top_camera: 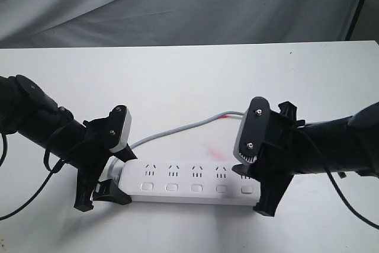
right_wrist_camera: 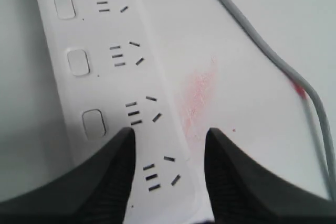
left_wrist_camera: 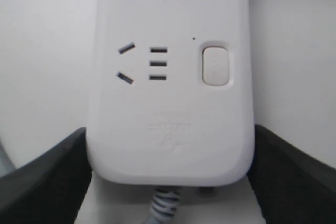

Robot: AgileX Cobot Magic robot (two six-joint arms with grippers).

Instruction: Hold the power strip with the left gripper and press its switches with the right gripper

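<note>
The white power strip (top_camera: 195, 176) lies flat near the table's front edge, its row of switches (top_camera: 172, 187) facing the front. My left gripper (top_camera: 117, 176) is shut on the cord end; in the left wrist view both black fingers (left_wrist_camera: 47, 177) press the sides of the power strip (left_wrist_camera: 168, 119), with one switch (left_wrist_camera: 215, 65) just beyond them. My right gripper (top_camera: 247, 177) hangs over the other end. Its jaws stand apart in the right wrist view (right_wrist_camera: 169, 135), one finger above the switch row (right_wrist_camera: 93, 124), the other past the strip's far edge. The last switch is hidden.
The grey cord (top_camera: 177, 130) curves from the strip's left end across the table behind it to the right. A faint red smear (top_camera: 210, 146) marks the table behind the strip. Grey cloth hangs behind the table, and a black stand leg (top_camera: 355, 4) is at the top right.
</note>
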